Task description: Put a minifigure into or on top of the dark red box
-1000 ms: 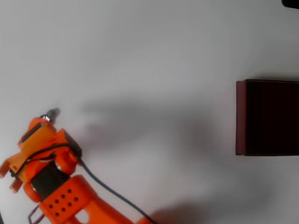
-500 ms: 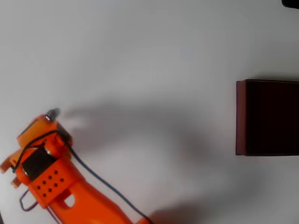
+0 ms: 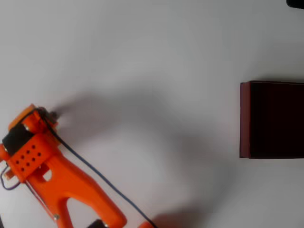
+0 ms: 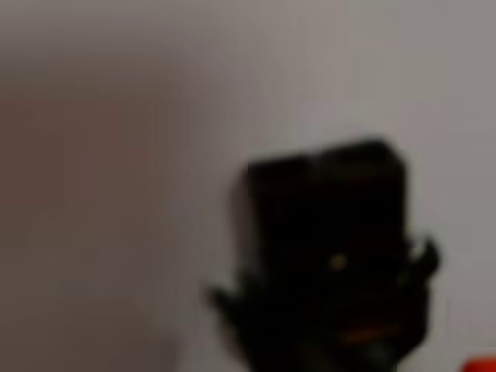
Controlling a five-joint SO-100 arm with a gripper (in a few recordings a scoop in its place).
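Note:
The dark red box (image 3: 244, 118) sits at the right edge of the overhead view, open side up, with a near-black interior. Far to the left, the minifigure (image 3: 53, 114) shows as a tiny grey speck on the white table. My orange gripper (image 3: 46, 115) hangs right over it, and the wrist body hides the fingers and most of the figure. In the wrist view the minifigure (image 4: 333, 263) is a big, blurred dark shape very close to the lens, at lower centre right. An orange sliver (image 4: 482, 364) shows at the bottom right corner. The jaws' stance cannot be made out.
A broad stretch of plain white table (image 3: 156, 61) lies between the figure and the box. The arm's dark cable (image 3: 95, 173) trails toward the bottom edge. The arm casts a soft shadow (image 3: 123, 114) across the table's middle.
The wrist has swung left and tilted over the minifigure, covering more of it. The figure and the box have stayed in place.

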